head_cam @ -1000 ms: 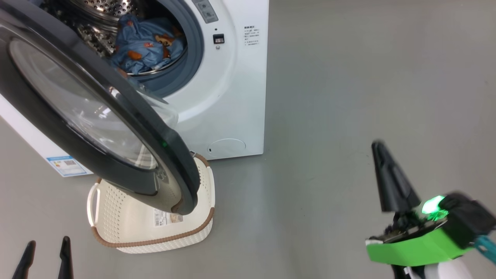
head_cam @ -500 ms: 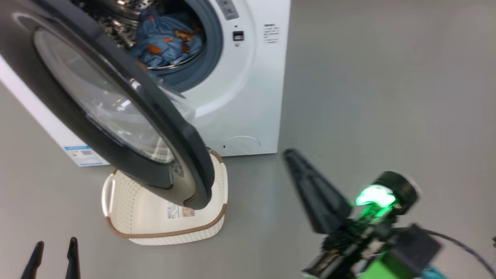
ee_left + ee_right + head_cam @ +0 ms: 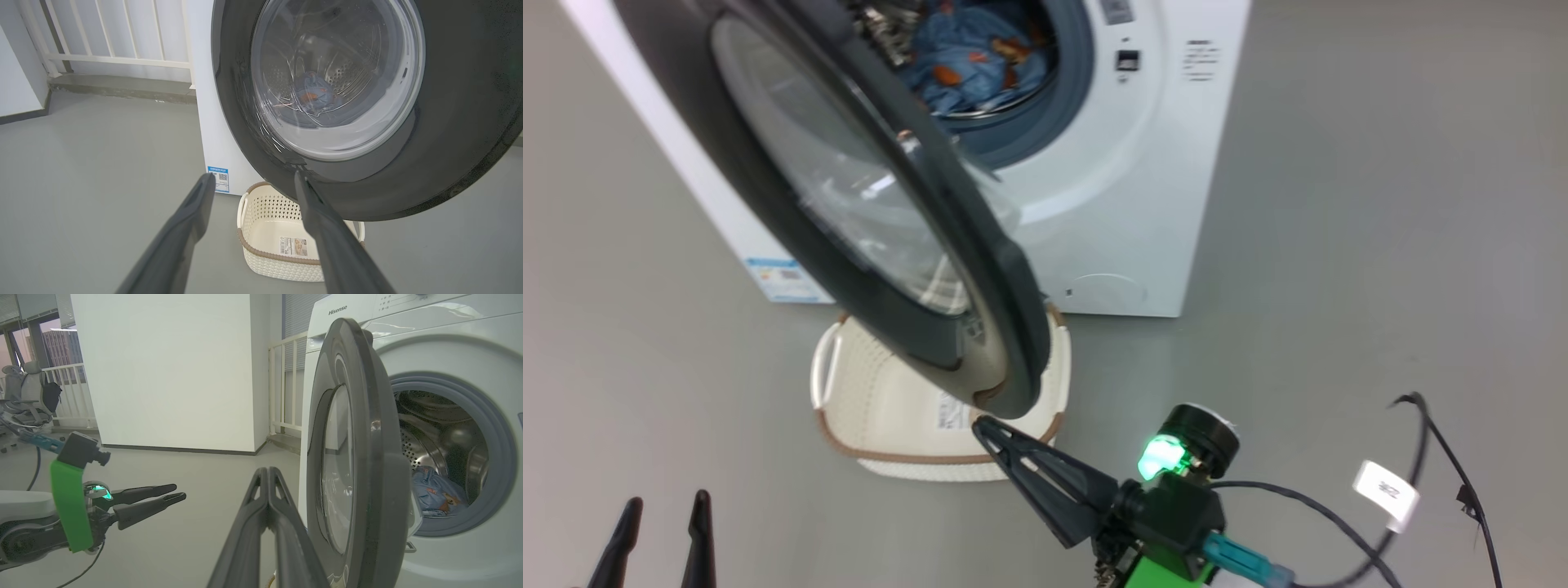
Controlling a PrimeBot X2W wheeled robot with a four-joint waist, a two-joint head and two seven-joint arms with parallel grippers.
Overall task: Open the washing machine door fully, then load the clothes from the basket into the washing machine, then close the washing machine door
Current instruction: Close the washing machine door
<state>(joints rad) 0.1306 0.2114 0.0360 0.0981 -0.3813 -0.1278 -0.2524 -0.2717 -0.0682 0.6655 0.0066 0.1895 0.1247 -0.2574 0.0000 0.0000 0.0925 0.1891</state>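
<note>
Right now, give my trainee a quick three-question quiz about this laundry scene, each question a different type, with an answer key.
1. True or false: the clothes lie in the steel drum, not in the basket.
2. The right gripper is: A spread wide, B shut and empty, C gripping the basket.
3. Fill in: the washing machine door stands ____.
Key: 1 true; 2 B; 3 open.

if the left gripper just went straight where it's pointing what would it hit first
Probably the washing machine door: the open left gripper points at its outer face, around where the black rim meets the glass. The basket sits below that line.
</note>
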